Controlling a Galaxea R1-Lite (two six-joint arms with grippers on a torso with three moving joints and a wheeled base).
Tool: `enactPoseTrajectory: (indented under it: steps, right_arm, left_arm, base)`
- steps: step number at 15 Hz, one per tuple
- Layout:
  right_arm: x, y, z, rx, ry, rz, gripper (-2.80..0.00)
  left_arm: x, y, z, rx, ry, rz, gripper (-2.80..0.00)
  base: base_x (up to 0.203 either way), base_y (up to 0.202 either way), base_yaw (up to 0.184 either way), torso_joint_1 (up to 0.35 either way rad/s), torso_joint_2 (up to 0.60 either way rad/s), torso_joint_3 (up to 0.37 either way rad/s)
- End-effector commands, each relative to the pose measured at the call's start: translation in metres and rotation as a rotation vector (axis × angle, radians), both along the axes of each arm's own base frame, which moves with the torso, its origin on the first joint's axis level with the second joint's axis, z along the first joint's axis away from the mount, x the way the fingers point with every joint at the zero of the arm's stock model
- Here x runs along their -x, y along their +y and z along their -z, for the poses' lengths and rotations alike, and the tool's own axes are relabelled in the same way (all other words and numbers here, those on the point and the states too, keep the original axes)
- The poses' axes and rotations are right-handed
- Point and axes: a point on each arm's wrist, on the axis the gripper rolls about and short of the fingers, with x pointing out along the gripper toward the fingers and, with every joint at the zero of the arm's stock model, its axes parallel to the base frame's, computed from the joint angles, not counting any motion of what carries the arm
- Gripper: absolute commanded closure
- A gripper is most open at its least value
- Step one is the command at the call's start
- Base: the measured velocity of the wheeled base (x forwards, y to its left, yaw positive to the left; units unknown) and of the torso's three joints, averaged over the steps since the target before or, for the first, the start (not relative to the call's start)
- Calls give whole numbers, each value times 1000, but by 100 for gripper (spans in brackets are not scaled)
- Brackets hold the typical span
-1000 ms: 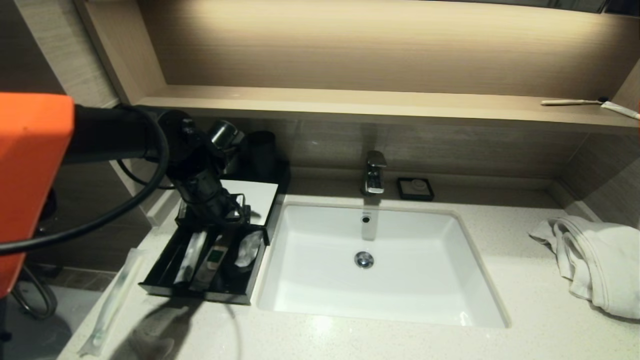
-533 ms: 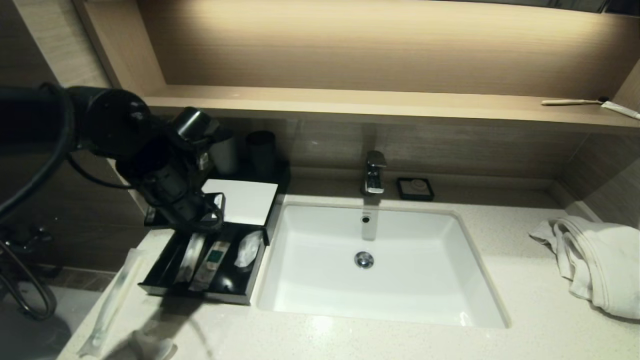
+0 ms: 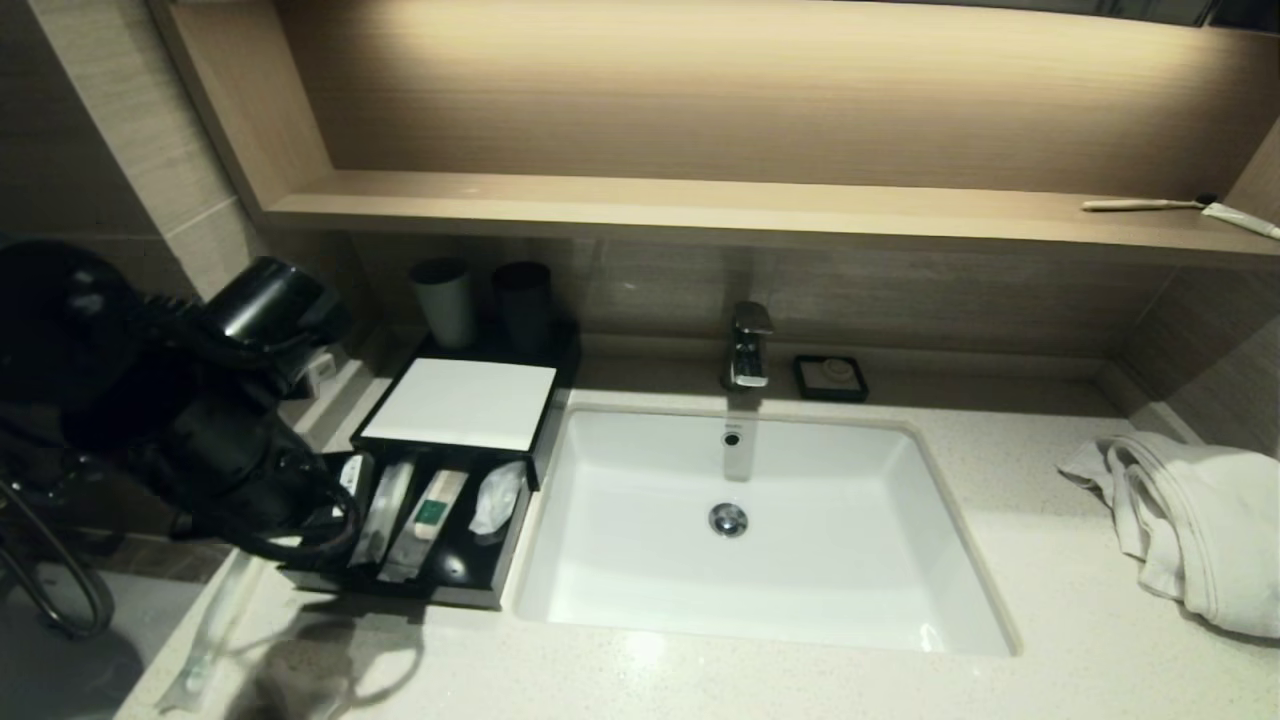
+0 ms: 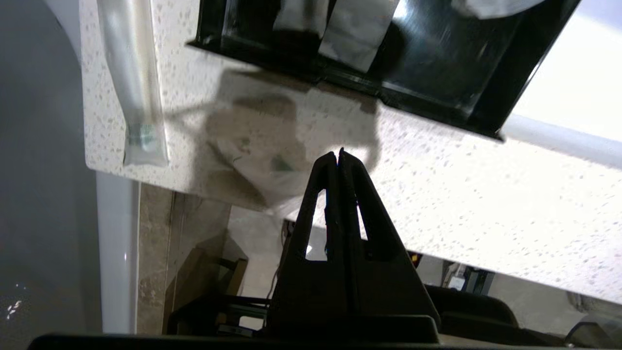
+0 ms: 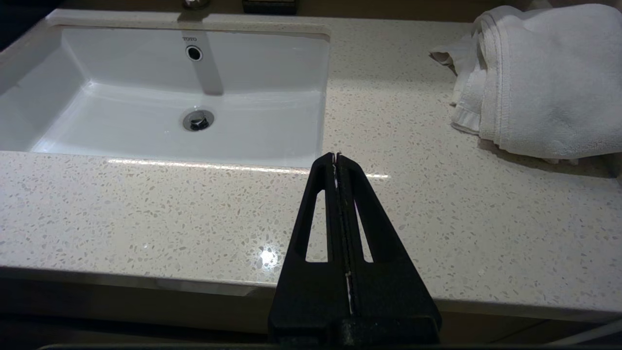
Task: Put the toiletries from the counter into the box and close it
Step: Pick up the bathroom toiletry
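The black box (image 3: 330, 575) stands left of the sink with its white top (image 3: 465, 402) and its drawer pulled out. The drawer holds three packets (image 3: 430, 508). A long clear packet (image 3: 215, 620) lies on the counter left of the box; it also shows in the left wrist view (image 4: 131, 82). A small crumpled clear packet (image 4: 252, 167) lies near the counter's front edge, in shadow. My left arm (image 3: 220, 460) hangs over the counter's left front corner; its gripper (image 4: 336, 153) is shut and empty, high above the small packet. My right gripper (image 5: 336, 155) is shut and empty.
A white sink (image 3: 760, 520) with a tap (image 3: 748, 345) fills the middle. Two dark cups (image 3: 520, 300) stand behind the box, and a soap dish (image 3: 830, 377) beside the tap. A white towel (image 3: 1190, 530) lies at the right. The counter edge (image 4: 112, 167) is close to the left gripper.
My left arm has drawn back from over the open drawer, moving left and toward the counter's front corner. The drawer's packets are now uncovered. The right arm has not moved.
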Motion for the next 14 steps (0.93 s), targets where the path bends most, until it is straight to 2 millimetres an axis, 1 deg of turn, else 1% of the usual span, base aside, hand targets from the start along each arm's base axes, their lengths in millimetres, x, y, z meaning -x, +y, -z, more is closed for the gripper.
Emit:
enactPoseTrajectory:
  steps: [1, 3, 5, 8, 9, 12, 14]
  right_arm:
    - [0, 0, 0, 0, 0, 1, 0]
    - [0, 0, 0, 0, 0, 0, 0]
    - [0, 0, 0, 0, 0, 0, 0]
    - [0, 0, 0, 0, 0, -1, 0]
    - [0, 0, 0, 0, 0, 0, 0]
    - [0, 0, 0, 0, 0, 0, 0]
    - [0, 0, 0, 0, 0, -1, 0]
  left_arm:
    - [28, 10, 6, 3, -6, -8, 0]
    - [44, 15, 15, 12, -22, -8, 0]
    - [53, 18, 24, 17, -21, -10, 0]
    - [61, 20, 28, 77, -67, -96, 0]
    - [64, 21, 33, 85, -49, -126, 0]
    - [74, 24, 56, 84, 31, -189, 0]
    - [71, 23, 61, 124, 2, -245, 0]
  base:
    - [0, 0, 0, 0, 0, 0]
    - [0, 0, 0, 0, 0, 0]
    - [0, 0, 0, 0, 0, 0]
    - [0, 0, 0, 0, 0, 0]
    - [0, 0, 0, 0, 0, 0]
    - [0, 0, 0, 0, 0, 0]
    - [0, 0, 0, 0, 0, 0]
